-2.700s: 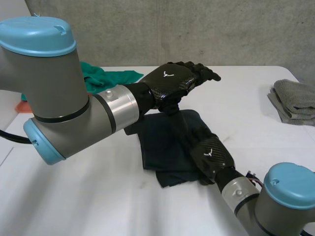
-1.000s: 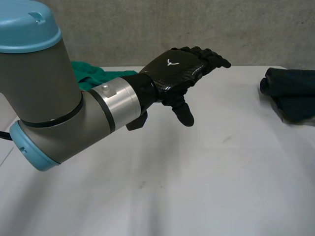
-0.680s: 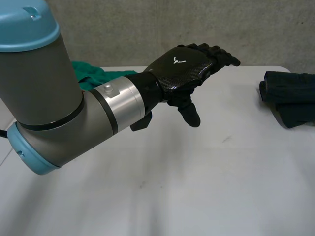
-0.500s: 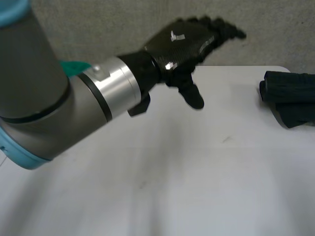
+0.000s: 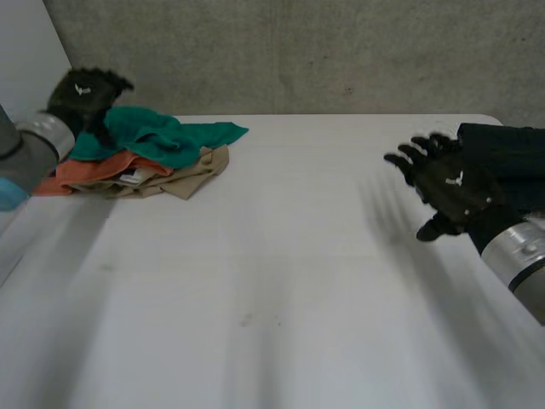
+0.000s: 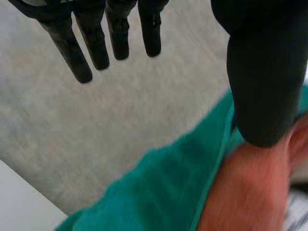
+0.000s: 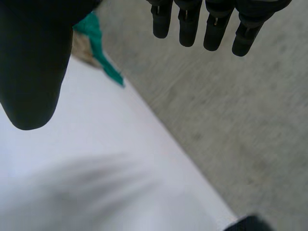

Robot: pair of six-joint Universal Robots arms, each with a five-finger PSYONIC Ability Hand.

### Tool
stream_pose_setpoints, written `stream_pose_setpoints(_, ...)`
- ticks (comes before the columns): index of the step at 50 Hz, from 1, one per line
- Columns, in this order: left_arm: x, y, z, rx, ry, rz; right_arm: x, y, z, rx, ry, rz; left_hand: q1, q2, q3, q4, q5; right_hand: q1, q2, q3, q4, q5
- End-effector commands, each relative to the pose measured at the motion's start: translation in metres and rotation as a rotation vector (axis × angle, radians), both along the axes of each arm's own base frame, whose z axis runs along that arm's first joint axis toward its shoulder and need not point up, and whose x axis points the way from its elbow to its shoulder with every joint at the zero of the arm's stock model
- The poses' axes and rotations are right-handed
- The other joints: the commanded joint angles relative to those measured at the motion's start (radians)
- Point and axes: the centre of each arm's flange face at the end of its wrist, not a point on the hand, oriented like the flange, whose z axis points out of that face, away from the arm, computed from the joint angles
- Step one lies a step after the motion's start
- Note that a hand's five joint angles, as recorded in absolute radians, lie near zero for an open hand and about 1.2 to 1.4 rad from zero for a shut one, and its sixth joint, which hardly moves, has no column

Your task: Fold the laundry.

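Laundry pile [image 5: 149,153] lies unfolded at the surface's [image 5: 272,281] far left. The left robot hand [image 5: 83,95] hovers above it, released, likely to pick a garment. The right robot hand [image 5: 447,192], released, is beside the folded dark cloth [image 5: 507,158].

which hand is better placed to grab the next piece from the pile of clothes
Left. The left hand hovers open at the pile of clothes, the green cloth beneath it. The right hand is open across the table, beside the folded dark cloth, far from the pile.
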Motion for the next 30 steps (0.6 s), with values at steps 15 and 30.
stream_pose_setpoints(15,-0.006,-0.044,-0.057,-0.061,0.081,-0.052,-0.009,0.002,-0.027,0.093,0.084,-0.063,1.117,1.125,1.126,1.123,1.117,-0.052,-0.037,-0.04,-0.04,-0.047)
stream_pose_setpoints(30,-0.021,-0.028,-0.074,0.029,0.09,-0.086,-0.009,0.002,-0.026,0.091,0.083,-0.06,0.192,0.201,0.201,0.199,0.193,-0.052,-0.037,-0.04,-0.04,-0.047)
